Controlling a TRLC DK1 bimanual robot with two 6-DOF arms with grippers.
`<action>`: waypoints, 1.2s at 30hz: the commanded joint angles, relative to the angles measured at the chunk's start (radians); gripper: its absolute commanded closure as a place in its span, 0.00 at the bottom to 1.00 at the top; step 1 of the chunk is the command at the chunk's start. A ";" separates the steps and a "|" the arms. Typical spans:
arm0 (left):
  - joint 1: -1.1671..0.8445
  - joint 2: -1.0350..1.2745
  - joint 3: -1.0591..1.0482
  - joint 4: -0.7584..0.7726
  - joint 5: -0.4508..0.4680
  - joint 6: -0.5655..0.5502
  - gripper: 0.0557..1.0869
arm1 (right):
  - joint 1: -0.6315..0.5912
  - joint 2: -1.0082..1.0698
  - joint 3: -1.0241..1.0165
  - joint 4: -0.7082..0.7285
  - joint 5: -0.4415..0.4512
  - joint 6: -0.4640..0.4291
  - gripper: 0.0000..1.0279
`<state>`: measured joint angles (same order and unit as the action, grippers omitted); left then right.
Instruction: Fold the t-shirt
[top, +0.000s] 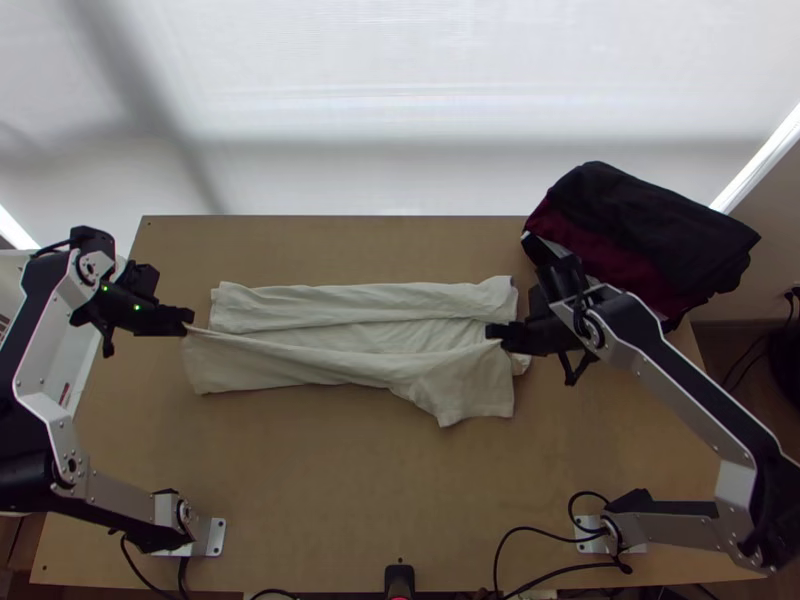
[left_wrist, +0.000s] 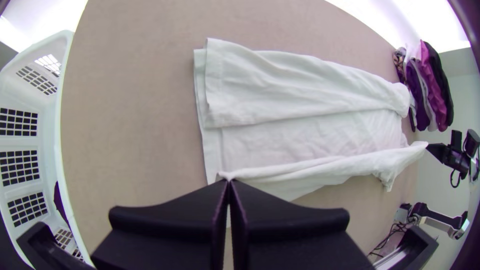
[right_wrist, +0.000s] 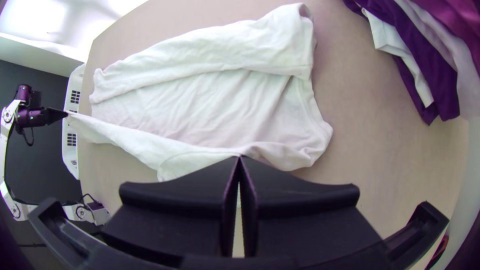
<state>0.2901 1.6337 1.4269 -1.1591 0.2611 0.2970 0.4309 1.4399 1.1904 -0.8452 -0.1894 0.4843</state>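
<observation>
Clamping opposite ends of the near side of the t-shirt (top: 380, 336) lying on the table (top: 330, 490), the left gripper (top: 190, 324) and right gripper (top: 492, 334) are closed. Caution: uneven travel or early release could skew the fold; the loose sleeve (top: 465, 388) could drag and crease.

T-shirt (top: 380, 335): off-white | table (top: 330, 480): tan | basket (left_wrist: 59, 125): white | clothes pile (top: 625, 215): black, maroon

The left pincer (top: 190, 319) and right pincer (top: 490, 332) are hiding the pinched bits of T-shirt (top: 350, 335); left wrist view's edge is cutting off the basket (left_wrist: 58, 125), right wrist view's, the clothes pile (right_wrist: 430, 82)!
</observation>
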 joint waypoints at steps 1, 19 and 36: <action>-0.026 0.046 0.092 0.001 0.012 -0.055 0.96 | -0.027 0.086 0.109 0.006 0.013 -0.013 0.97; -0.092 0.328 0.457 0.001 0.015 -0.231 0.96 | -0.144 0.442 0.500 0.008 0.013 -0.024 0.97; 0.053 0.221 0.414 0.026 0.202 -0.231 0.09 | -0.141 0.220 0.569 0.012 0.127 -0.004 0.03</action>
<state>0.3157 1.9209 1.9118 -1.1389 0.4156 0.0284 0.2932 1.7527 1.7111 -0.8272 -0.0673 0.4702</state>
